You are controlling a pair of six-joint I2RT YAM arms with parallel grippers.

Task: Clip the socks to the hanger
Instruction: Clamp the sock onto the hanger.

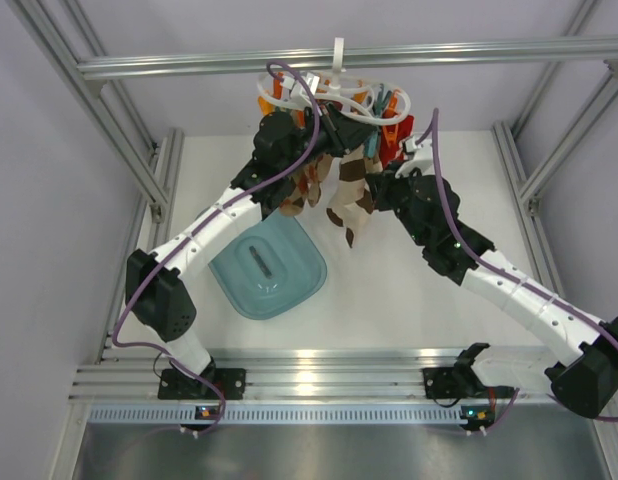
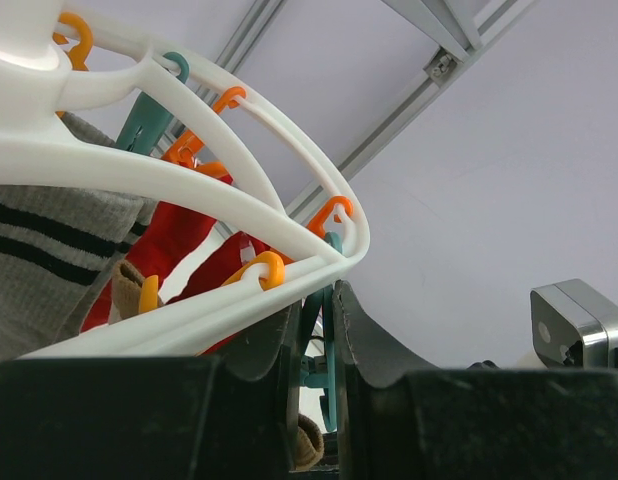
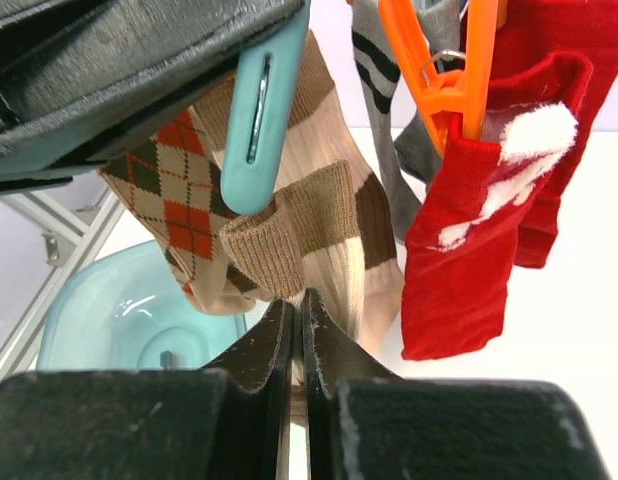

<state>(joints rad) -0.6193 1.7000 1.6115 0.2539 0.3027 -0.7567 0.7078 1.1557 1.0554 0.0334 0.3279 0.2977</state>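
The white hanger (image 1: 334, 98) hangs by its hook from the top bar, its ring (image 2: 189, 190) carrying orange and teal pegs. My left gripper (image 2: 317, 292) is shut on a teal peg (image 2: 331, 330) under the ring. In the right wrist view that peg (image 3: 257, 110) points down at the folded cuff of a cream-and-tan sock (image 3: 314, 225). My right gripper (image 3: 299, 298) is shut on this sock from below and holds it up just beneath the peg's tip. From above, the socks (image 1: 351, 200) dangle between both grippers.
A brown argyle sock (image 3: 159, 160), a grey striped sock (image 3: 374, 60) and a red sock (image 3: 484, 230) on an orange peg (image 3: 439, 60) hang close by. A teal tub (image 1: 267, 265) lies on the table below left. Aluminium frame bars (image 1: 389, 55) surround the space.
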